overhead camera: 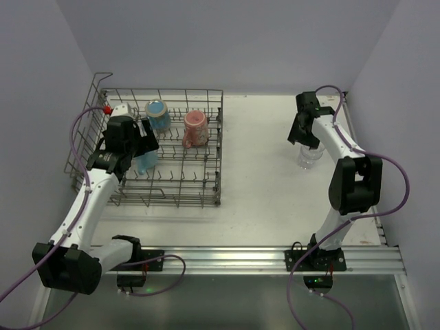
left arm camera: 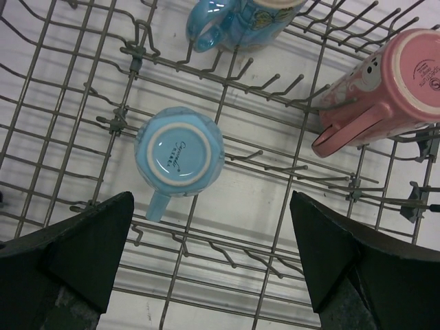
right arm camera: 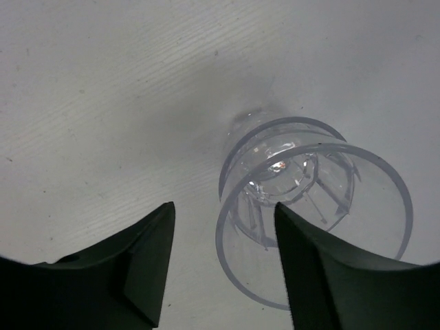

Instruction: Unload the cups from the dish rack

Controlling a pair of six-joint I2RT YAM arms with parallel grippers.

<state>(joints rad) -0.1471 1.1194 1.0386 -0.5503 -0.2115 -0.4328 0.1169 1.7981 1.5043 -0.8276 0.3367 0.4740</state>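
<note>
Main risk on the left: the left gripper point(left arm camera: 212, 206) hangs with its jaws spread wide above an upside-down light blue ceramic cup point(left arm camera: 180, 152) inside the grey wire dish rack point(overhead camera: 165, 89). The cup sits among upright tines point(left arm camera: 275, 82), and its small handle points toward the gripper. If the fingers come down off-centre, one could strike a wire or the handle, and the cup could tip or wedge instead of being caught. Its glazed wall looks smooth, so a shallow pinch may well slip.

Main risk on the right: the right gripper point(right arm camera: 223, 210) is open and holds nothing. A clear glass tumbler point(right arm camera: 295, 172) stands upright just below it on the white tabletop point(overhead camera: 261, 172), mostly behind the right-hand finger rather than in the gap. A sideways swing could knock it over, and it looks light enough to roll.

The cups: the light blue one shows a pale ringed base with faint lettering. At the far side of the rack, a darker blue handled mug point(left arm camera: 240, 17) stands with a cream-coloured rim showing. A pink handled mug point(left arm camera: 392, 86) stands upside down among the tines, printed base up. Three cups remain in the rack, which stands at the left of the tabletop. The tumbler is out, well apart at the right.
</note>
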